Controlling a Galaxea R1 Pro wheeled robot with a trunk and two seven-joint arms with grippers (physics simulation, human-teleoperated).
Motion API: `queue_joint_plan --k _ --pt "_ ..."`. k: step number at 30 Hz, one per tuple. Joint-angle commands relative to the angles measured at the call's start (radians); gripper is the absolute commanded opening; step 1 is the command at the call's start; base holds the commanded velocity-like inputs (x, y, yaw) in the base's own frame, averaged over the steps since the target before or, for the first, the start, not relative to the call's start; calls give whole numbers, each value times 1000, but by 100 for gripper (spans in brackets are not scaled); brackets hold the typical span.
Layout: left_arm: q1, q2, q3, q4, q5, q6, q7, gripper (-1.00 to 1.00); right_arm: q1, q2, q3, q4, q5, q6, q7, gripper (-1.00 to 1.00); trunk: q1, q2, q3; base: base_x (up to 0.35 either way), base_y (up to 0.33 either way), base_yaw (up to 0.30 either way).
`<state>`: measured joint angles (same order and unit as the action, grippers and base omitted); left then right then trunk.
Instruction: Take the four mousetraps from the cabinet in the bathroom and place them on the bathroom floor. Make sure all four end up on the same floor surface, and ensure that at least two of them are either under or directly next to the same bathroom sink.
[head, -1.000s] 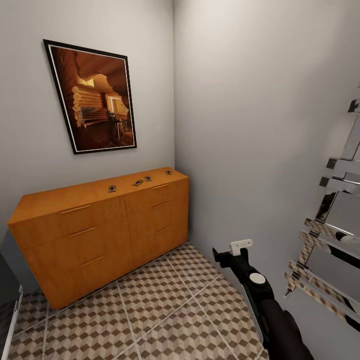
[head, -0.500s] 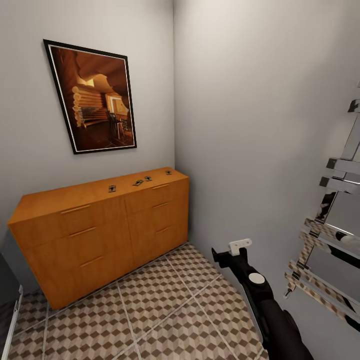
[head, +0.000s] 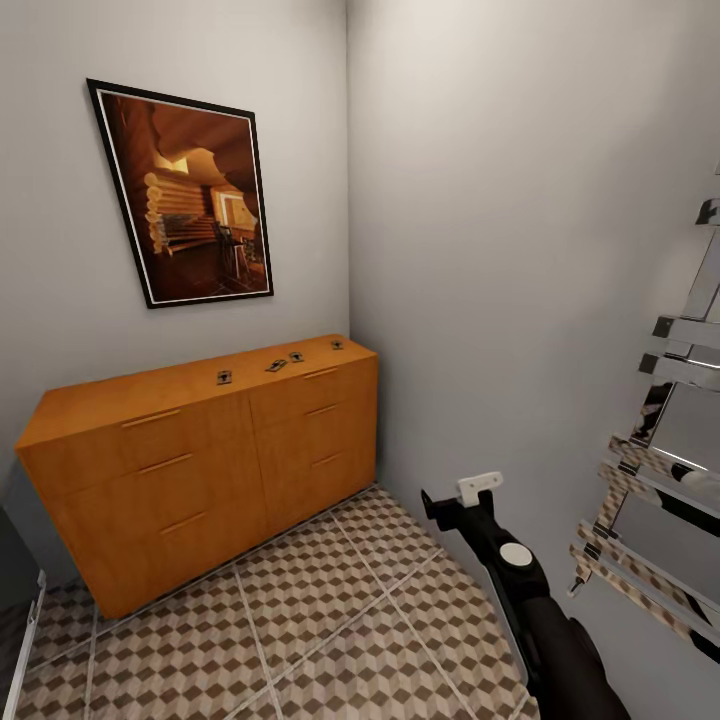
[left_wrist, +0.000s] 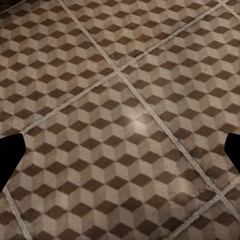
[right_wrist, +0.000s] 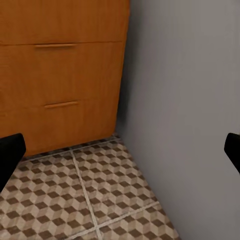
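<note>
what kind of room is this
Probably a small bathroom corner: patterned tiled floor, a chrome towel-rail radiator on the wall, and a low wooden cabinet with four mousetraps on top under a framed picture.

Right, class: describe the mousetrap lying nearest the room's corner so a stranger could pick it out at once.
Find the orange-brown cabinet under the framed picture, then look along its top. Four small mousetraps lie there in a loose row; the one wanted sits at the end closest to the corner where the walls meet, apart from the other three and beyond them all.
</note>
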<state>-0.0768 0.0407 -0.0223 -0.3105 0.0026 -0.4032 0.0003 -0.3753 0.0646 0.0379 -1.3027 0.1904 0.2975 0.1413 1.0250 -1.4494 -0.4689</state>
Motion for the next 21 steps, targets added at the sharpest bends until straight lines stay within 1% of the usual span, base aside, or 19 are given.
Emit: queue_joint_plan --k 1,21 --pt "0 0 -2 1 0 -3 0 100 -1 0 -1 -3 11 5 8 100 0 -1 -1 0 0 0" --pt "-1 -1 -2 1 1 -3 0 100 -1 2 0 -9 12 5 16 100 0 -1 -1 0 0 0"
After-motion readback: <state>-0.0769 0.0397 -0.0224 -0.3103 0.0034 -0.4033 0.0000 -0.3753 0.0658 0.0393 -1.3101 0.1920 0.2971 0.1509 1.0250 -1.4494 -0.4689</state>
